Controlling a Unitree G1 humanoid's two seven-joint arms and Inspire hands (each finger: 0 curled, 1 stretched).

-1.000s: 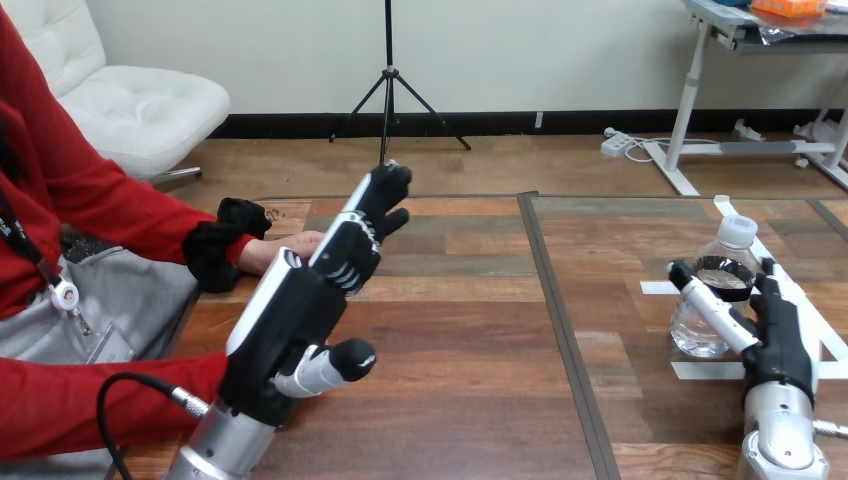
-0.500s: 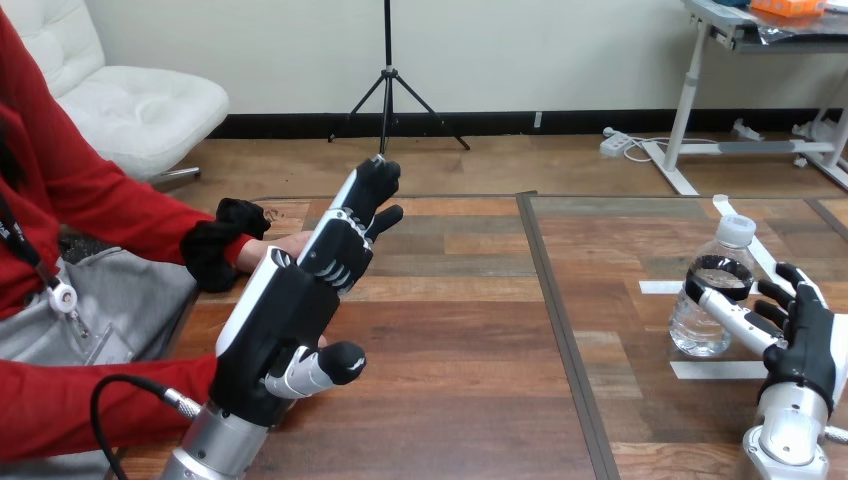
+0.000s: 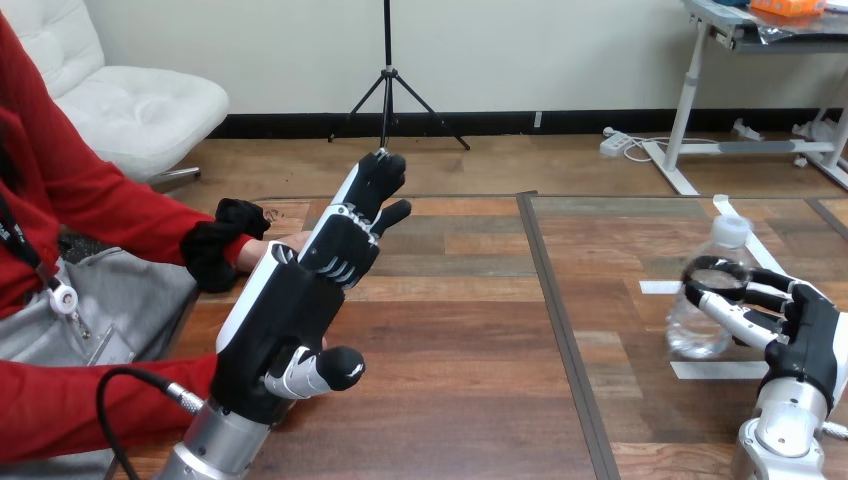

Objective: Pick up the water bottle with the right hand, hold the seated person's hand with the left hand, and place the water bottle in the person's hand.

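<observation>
One clear plastic water bottle with a white cap (image 3: 697, 322) stands upright on the brown wooden bench (image 3: 460, 330), apparently not yet lifted. The right hand (image 3: 810, 340) is just beside it on the side away from the person. Its fingers (image 3: 750, 297) and thumb curl round the bottle's body, which looks like the grasp that has to be secured before lifting.

Well apart from the bottle, on the person's side, the left hand (image 3: 290, 310) is raised above the bench with its fingers straight and holding nothing. It looks poised to reach for the person's hand (image 3: 268, 252), which rests on the bench just beyond it and is partly hidden behind it. The two are not joined yet.

By count there is one bottle, two robot hands and one person's hand, plus three strips of white tape (image 3: 706, 370) on the bench around the bottle, probably marking its starting place.
</observation>
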